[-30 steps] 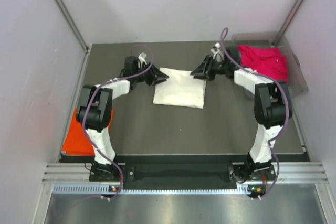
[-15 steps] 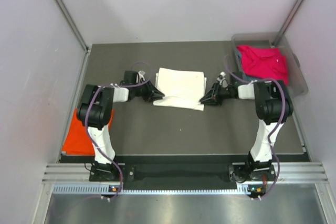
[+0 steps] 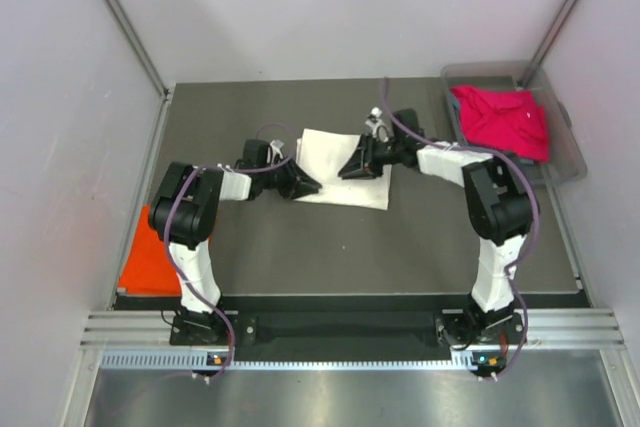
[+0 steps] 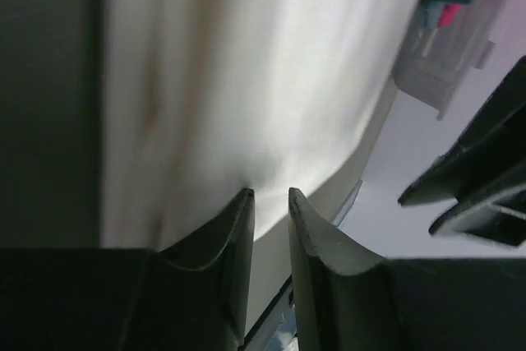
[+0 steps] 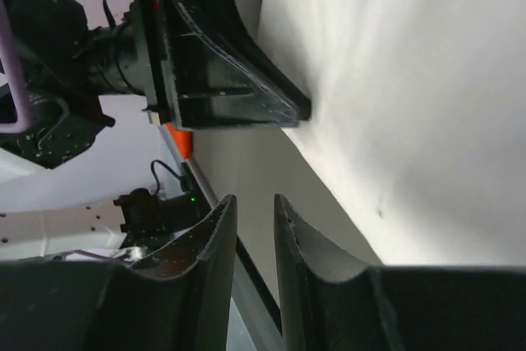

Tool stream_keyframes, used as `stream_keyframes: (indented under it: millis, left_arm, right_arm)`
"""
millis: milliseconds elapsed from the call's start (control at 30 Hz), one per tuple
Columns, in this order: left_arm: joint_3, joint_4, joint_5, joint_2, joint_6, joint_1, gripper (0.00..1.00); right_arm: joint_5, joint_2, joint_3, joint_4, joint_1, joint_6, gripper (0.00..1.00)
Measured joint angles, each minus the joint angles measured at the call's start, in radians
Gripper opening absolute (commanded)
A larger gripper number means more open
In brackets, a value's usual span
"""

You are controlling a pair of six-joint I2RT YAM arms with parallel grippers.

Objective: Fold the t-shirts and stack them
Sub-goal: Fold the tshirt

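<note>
Open mat (image 3: 380,247) near side of cream shirt (image 3: 335,185); clear bin (image 3: 500,71) blocks far right corner.

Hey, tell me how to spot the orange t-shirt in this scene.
Start at the dark table and go to its near left edge, beside the left arm's base. The orange t-shirt lies flat there, partly hidden by that arm. It's the only bright orange cloth: the cream-white shirt sits mid-table, the magenta one in the clear bin far right.
</note>
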Motion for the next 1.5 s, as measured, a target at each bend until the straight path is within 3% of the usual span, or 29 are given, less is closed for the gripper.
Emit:
stream_keyframes:
  millis: [133,267,467,600,767,900,1000,1100,1200,1300,1500]
  left_arm:
    - [-0.051,0.029,-0.017,0.01,0.014,0.005,0.27]
    - [-0.097,0.024,-0.027,-0.029,0.066,0.01,0.27]
    - [-0.173,-0.22,-0.091,-0.189,0.161,0.012,0.34]
    - [-0.092,-0.325,-0.1,-0.233,0.196,0.012,0.33]
    - [0.185,-0.26,-0.077,-0.056,0.183,0.023,0.32]
    - [0.391,-0.127,-0.064,0.184,0.136,0.039,0.26]
    - [0.496,-0.079,-0.051,0.348,0.109,0.05,0.26]
    - [0.56,-0.055,0.01,0.402,0.098,0.068,0.28]
    - [0.564,-0.044,0.011,0.405,0.097,0.083,0.29]
    - [0.549,-0.037,0.022,0.396,0.103,0.105,0.31]
    - [0.436,-0.245,-0.095,0.209,0.212,0.156,0.42]
  right_arm:
    - [-0.027,0.096,-0.079,0.162,0.046,0.098,0.26]
    - [-0.093,0.096,-0.243,0.179,-0.042,0.098,0.25]
    - [0.014,-0.089,-0.261,-0.102,-0.24,-0.117,0.28]
    - [0.047,-0.15,-0.151,-0.177,-0.257,-0.136,0.3]
    - [0.035,-0.057,0.006,-0.018,-0.235,-0.001,0.36]
    - [0.018,0.139,0.117,0.17,-0.234,0.151,0.37]
    - [0.02,0.306,0.193,0.237,-0.234,0.217,0.38]
    - [-0.016,0.387,0.235,0.245,-0.243,0.246,0.38]
    - [0.008,0.394,0.306,0.154,-0.259,0.173,0.39]
    - [0.058,0.394,0.397,-0.028,-0.272,0.051,0.47]
    - [0.289,0.283,0.496,-0.41,-0.296,-0.251,0.77]
